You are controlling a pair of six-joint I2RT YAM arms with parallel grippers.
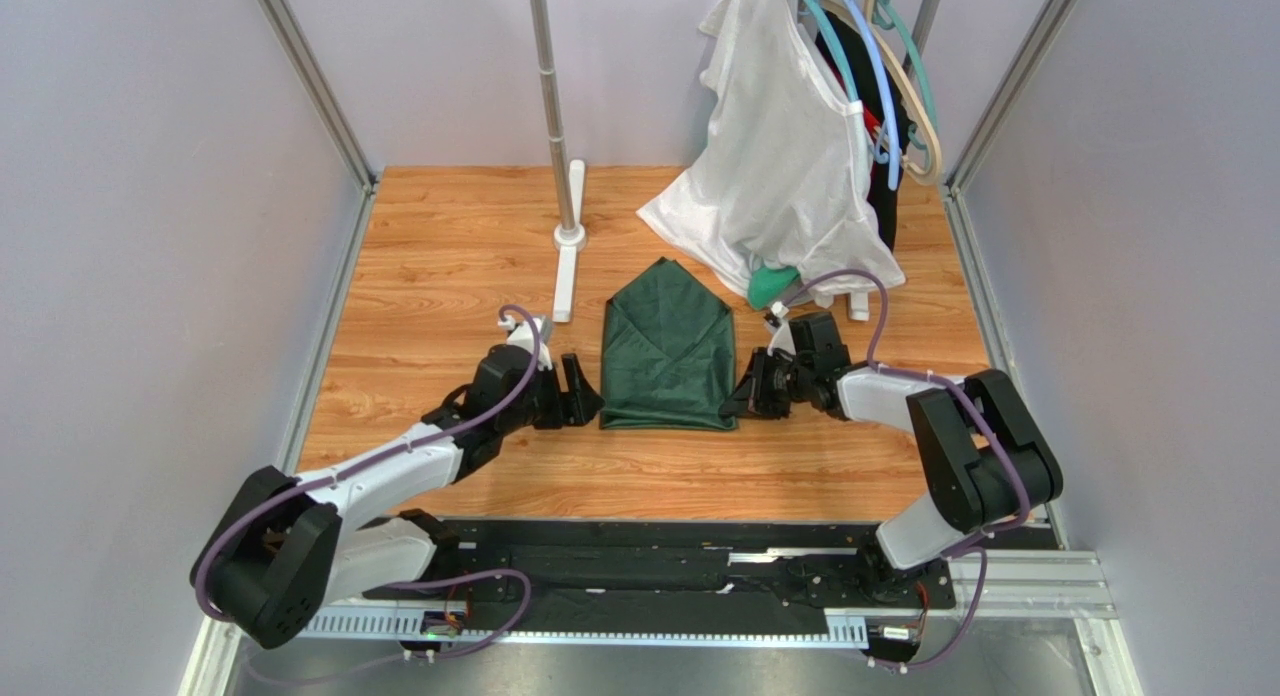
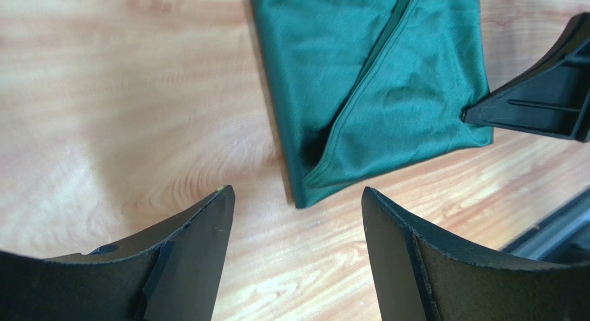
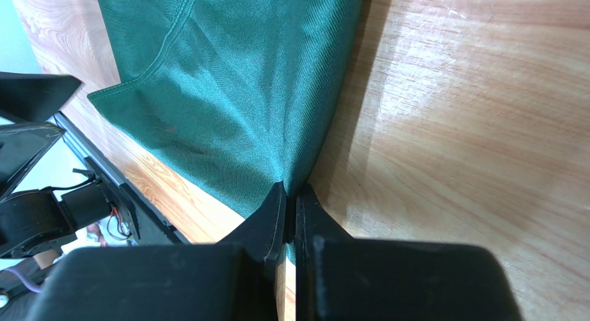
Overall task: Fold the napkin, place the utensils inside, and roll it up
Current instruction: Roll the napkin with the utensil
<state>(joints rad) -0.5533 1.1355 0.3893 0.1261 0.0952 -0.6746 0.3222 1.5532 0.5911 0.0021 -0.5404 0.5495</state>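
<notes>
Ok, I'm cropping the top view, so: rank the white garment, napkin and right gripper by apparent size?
Largest: white garment, though it hangs nearer the camera, which may inflate it.
Then: napkin.
Smallest, clearly: right gripper.

Bright even light, soft shadows, mild glare, sharp focus

1. The napkin (image 1: 667,359) is dark green and plain, with a fine woven sheen and a hem stitched in the same green.
2. The counter (image 1: 451,231) is pale orange-brown wood with wavy grain.
3. The left claw (image 2: 296,196) and right claw (image 3: 291,196) are matt black.
4. The arms (image 1: 398,464) are black and white, their cables (image 1: 519,318) purple.
5. One garment (image 1: 781,156) is white, another garment (image 1: 771,285) is brighter green, and the hangers (image 1: 887,81) are pale blue and beige.
</notes>
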